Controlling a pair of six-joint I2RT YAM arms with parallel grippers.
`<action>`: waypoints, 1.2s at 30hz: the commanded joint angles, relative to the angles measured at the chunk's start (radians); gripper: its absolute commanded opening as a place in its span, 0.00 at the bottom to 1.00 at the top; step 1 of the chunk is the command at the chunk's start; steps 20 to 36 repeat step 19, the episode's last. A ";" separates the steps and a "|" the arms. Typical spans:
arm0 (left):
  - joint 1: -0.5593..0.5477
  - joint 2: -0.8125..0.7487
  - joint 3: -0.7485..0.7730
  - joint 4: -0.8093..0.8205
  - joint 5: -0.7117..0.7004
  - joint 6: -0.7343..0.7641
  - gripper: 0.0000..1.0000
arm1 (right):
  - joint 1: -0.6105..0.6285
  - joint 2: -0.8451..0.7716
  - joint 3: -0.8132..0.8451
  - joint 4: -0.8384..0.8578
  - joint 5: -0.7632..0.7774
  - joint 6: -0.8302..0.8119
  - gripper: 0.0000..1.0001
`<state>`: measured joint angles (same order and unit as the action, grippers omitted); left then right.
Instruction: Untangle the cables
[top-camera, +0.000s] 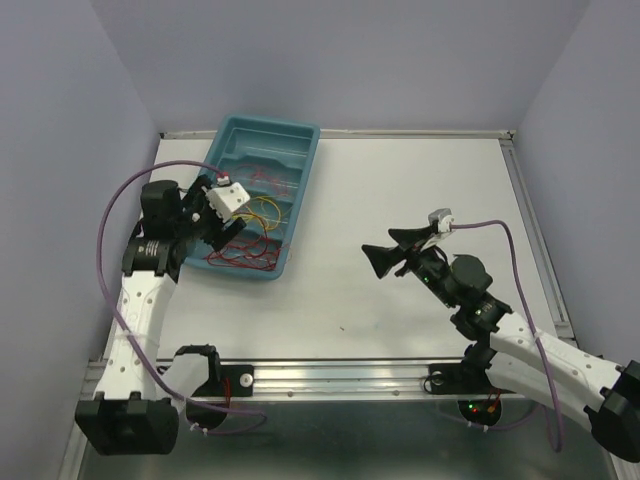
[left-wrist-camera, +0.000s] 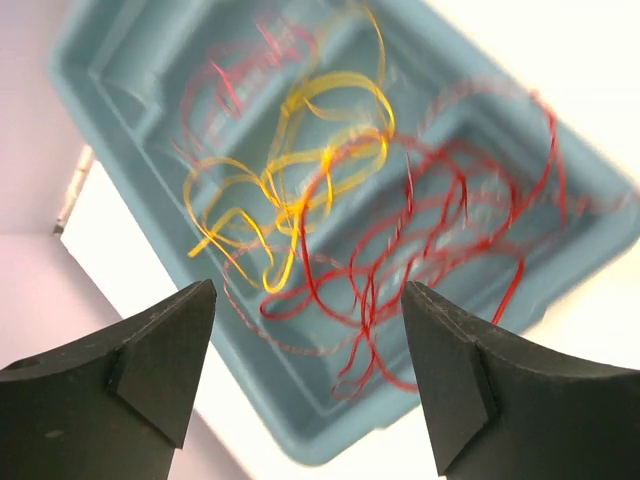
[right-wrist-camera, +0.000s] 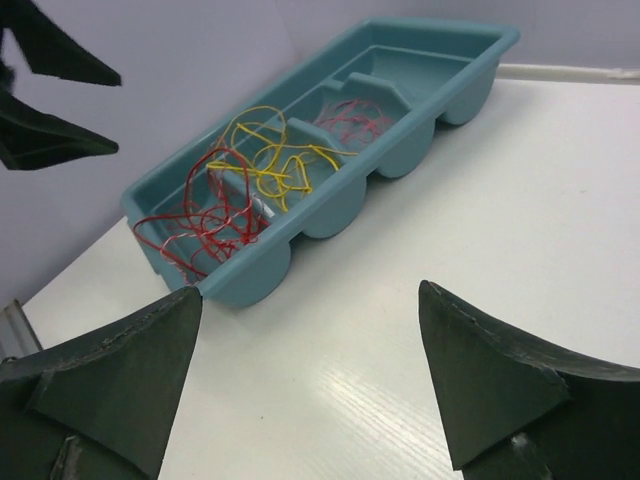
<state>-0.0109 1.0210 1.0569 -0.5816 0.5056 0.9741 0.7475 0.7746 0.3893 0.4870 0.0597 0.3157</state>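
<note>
- Gripper state: the left gripper (left-wrist-camera: 307, 300) has its jaws spread wide with nothing between them. It hangs just short of the near end of the tray (top-camera: 300, 180), fingers slanting forward towards the wires.
- The right gripper (right-wrist-camera: 307, 295) is likewise spread and empty. It hovers over the table (top-camera: 420, 200), well apart from the tray and facing it.
- Step in hand (judged): drawing back after letting go of a cable. No wire is lifted out, but the untangling appears already begun.
- Next move (judged): the left gripper draws back from the tray, open and empty. The wires are far thinner than the fingers, so a pinch in the dense middle risks gathering several at once.
- Cables (left-wrist-camera: 330, 190): all lie inside the tray, across its compartments.
- The red wires (left-wrist-camera: 440, 200) fill the near compartments, and a smaller red bunch sits farther along.
- The yellow wires (left-wrist-camera: 290, 205) sit about the middle, crossing the red where the two meet.
- Appearance: thread-thin, curly, in loose open loops that ride over the dividers. The left wrist view is blurred, so individual crossings cannot be traced.
</note>
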 joint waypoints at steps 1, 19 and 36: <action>0.002 -0.172 -0.198 0.498 0.071 -0.557 0.87 | 0.004 -0.021 0.008 0.058 0.166 0.010 0.94; 0.003 -0.407 -0.502 0.899 -0.219 -0.755 0.99 | 0.004 -0.044 -0.007 0.061 0.230 0.005 0.96; 0.003 -0.407 -0.502 0.899 -0.219 -0.755 0.99 | 0.004 -0.044 -0.007 0.061 0.230 0.005 0.96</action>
